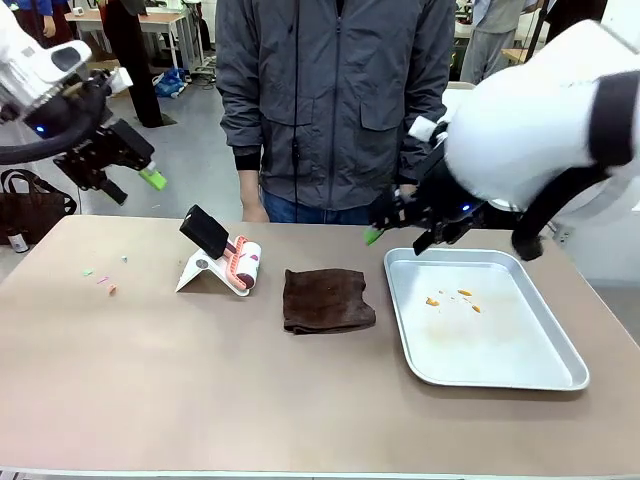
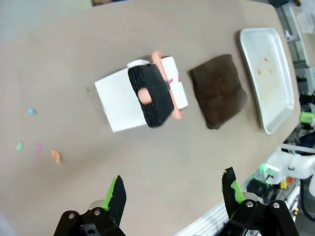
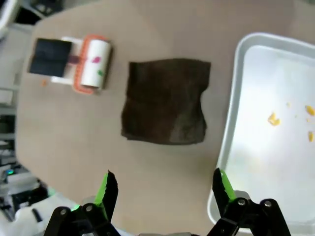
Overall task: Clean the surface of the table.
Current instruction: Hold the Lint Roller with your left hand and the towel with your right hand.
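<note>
The table (image 1: pixel 200 400) lies below both arms' parted fingers (image 2: pixel 117 197).

Front across table (image 1: pixel 300 400); wrists above cloth (image 3: pixel 166 101).

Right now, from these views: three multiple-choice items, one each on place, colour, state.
1. Where does the brown cloth lie? A) on the table between the lint roller and the tray B) in the tray C) in a gripper
2. What colour are the crumbs in the tray? A) blue B) orange C) black
3. How are the left gripper and the right gripper? A) both open, empty B) both shut C) one holds the cloth
Key: 1 A, it lies between them; 2 B, orange bits on metal; 3 A, each wrist view shows fingers spread, nothing between.
</note>
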Robot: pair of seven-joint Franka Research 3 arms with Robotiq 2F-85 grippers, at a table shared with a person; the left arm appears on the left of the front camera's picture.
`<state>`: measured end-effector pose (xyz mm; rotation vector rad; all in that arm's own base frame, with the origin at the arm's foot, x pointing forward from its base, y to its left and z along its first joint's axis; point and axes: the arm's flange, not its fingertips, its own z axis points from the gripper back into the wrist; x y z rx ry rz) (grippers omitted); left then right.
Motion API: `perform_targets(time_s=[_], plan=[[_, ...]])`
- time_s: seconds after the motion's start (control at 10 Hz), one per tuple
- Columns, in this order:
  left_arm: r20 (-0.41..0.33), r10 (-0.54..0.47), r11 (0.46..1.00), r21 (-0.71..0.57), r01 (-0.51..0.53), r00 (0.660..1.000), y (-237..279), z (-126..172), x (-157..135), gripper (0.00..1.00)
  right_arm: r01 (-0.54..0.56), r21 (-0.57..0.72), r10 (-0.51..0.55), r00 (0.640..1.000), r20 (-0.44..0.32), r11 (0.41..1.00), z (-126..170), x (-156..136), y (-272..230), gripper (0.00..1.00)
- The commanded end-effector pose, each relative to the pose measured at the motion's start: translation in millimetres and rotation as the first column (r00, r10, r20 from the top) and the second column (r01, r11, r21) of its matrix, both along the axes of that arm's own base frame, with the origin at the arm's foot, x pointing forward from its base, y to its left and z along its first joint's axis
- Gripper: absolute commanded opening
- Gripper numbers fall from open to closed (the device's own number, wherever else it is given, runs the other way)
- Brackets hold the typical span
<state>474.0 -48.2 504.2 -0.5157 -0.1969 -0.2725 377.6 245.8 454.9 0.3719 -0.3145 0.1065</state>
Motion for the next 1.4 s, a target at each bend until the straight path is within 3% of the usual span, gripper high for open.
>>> perform_targets(time_s=[0.0, 0.2, 0.4, 0.7, 0.8, 0.9, 1.3], plan=[[-0.006, 0.084, 0.995, 0.048, -0.084, 0.996, -7.8, -22.6, 6.7, 1.0, 0.042, -0.049, -0.044, 0.998, -0.04, 0.998, -20.2, 19.0, 25.9, 1.0], [0.019, 0.181, 0.981, 0.061, -0.182, 0.983, -14.4, -51.5, 18.1, 1.0, 0.078, -0.071, -0.082, 0.995, -0.064, 0.994, -43.9, 23.2, 41.0, 1.0], [0.013, 0.234, 0.972, -0.025, -0.233, 0.972, -16.1, -73.3, 26.0, 1.0, 0.1, -0.087, -0.107, 0.99, -0.091, 0.991, -67.3, 29.0, 50.0, 1.0], [-0.028, 0.193, 0.961, -0.198, -0.195, 0.981, -9.2, -89.3, 35.0, 1.0, 0.143, -0.076, -0.152, 0.98, -0.13, 0.987, -81.0, 41.7, 46.3, 1.0], [-0.021, 0.141, 0.962, -0.235, -0.142, 0.99, -6.4, -89.8, 34.9, 1.0, 0.074, -0.085, -0.085, 0.988, -0.13, 0.994, -81.9, 26.9, 41.1, 1.0], [-0.027, 0.238, 0.964, -0.113, -0.24, 0.971, -15.0, -84.6, 31.7, 1.0, 0.074, -0.085, -0.085, 0.988, -0.13, 0.994, -81.9, 26.9, 41.1, 1.0], [-0.027, 0.238, 0.964, -0.113, -0.24, 0.971, -15.0, -84.6, 31.7, 1.0, 0.077, -0.078, -0.088, 0.986, -0.14, 0.994, -84.6, 29.4, 43.7, 1.0]])
